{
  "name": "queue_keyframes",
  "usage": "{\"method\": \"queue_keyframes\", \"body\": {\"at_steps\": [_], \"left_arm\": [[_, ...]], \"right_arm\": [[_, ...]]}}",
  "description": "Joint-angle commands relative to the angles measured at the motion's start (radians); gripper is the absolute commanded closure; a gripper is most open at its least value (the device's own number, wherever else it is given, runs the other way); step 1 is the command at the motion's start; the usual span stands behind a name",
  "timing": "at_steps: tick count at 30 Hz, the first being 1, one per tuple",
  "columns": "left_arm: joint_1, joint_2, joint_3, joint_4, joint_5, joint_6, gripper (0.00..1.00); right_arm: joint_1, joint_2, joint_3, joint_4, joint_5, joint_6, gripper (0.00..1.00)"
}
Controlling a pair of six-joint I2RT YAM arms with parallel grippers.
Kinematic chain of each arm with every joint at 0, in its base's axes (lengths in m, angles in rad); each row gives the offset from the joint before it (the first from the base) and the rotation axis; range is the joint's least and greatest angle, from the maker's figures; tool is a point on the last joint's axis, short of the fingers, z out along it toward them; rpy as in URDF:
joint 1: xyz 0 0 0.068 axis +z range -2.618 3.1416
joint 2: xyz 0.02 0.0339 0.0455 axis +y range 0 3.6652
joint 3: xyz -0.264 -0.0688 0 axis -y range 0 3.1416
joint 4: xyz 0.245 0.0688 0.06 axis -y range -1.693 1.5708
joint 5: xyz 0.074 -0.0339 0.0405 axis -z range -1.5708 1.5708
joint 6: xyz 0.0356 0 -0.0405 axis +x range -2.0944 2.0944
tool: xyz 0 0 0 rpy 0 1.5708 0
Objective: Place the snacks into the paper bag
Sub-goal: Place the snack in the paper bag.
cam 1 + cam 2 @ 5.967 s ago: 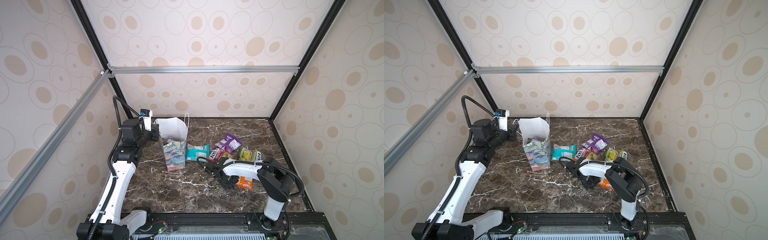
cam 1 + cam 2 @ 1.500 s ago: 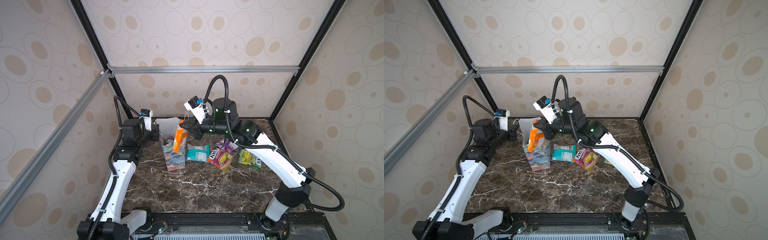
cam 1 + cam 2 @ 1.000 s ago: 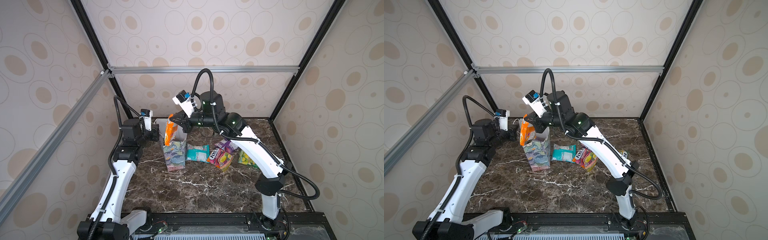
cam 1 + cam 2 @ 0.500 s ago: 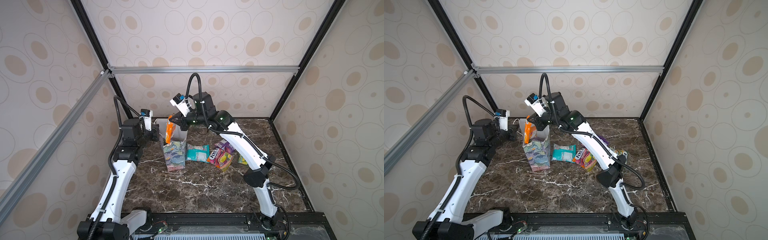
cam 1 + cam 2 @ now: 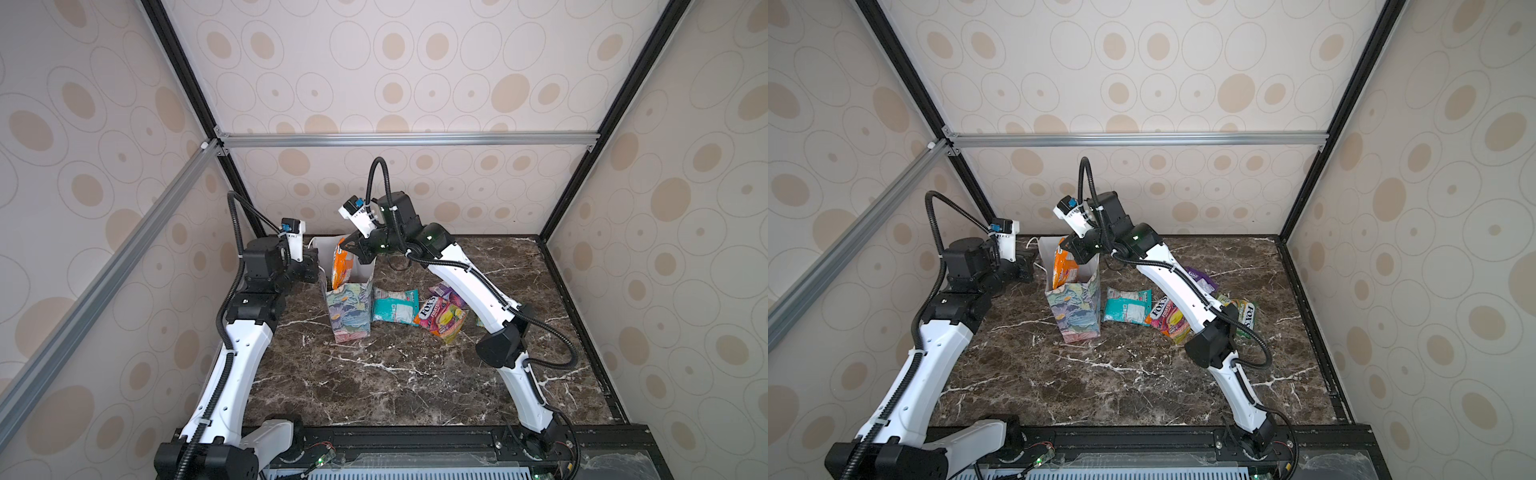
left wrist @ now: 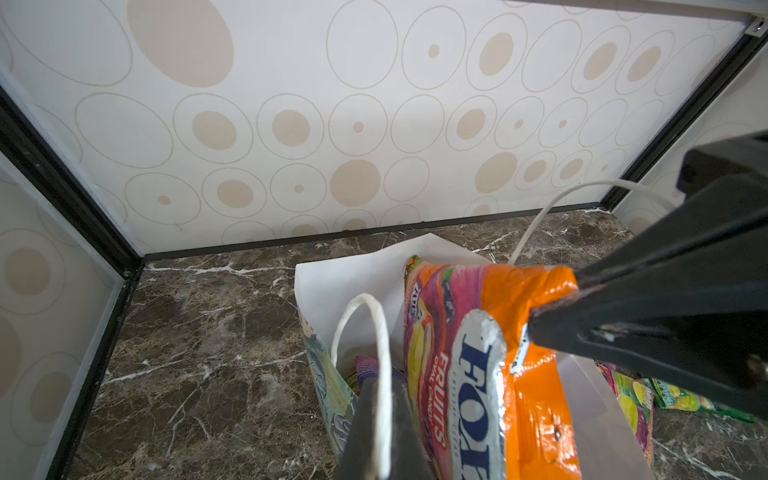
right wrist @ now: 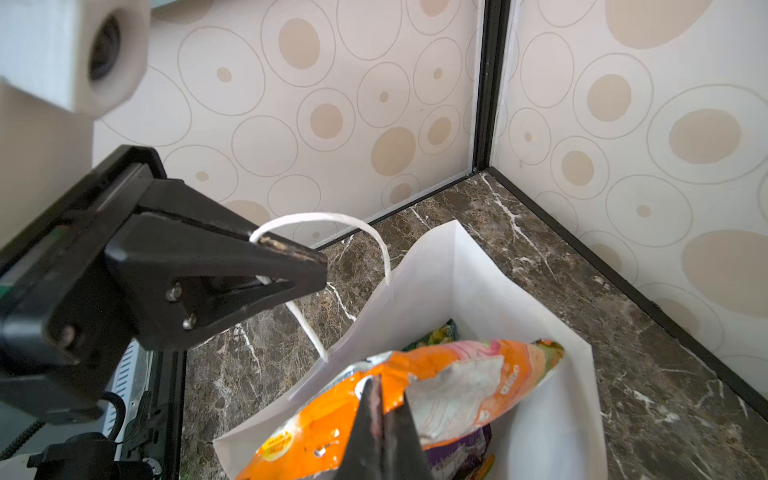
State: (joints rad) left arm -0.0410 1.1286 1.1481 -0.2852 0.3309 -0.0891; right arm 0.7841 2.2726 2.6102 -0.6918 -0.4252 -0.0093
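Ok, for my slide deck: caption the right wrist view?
The right pincer holds the orange packet in the mouth of the paper bag; left pincer grips a cord handle.

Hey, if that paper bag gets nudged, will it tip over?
Probably tippy: the bag stands tall and narrow. Its thin paper walls likely flex. The left gripper, shut on a cord handle, should steady it.

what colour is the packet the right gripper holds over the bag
The packet is orange with a fruit print, clearest in the left wrist view.
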Motion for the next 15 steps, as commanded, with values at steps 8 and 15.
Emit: {"method": "queue_keyframes", "body": {"at_steps": [8, 15], "left_arm": [[0.003, -0.009, 0.021, 0.007, 0.007, 0.015, 1.00], [0.004, -0.009, 0.022, 0.006, 0.003, 0.017, 1.00]], "right_arm": [[0.000, -0.025, 0.033, 0.009, 0.013, -0.035, 0.76], [0.004, -0.085, 0.023, -0.010, 0.012, -0.040, 0.67]]}}
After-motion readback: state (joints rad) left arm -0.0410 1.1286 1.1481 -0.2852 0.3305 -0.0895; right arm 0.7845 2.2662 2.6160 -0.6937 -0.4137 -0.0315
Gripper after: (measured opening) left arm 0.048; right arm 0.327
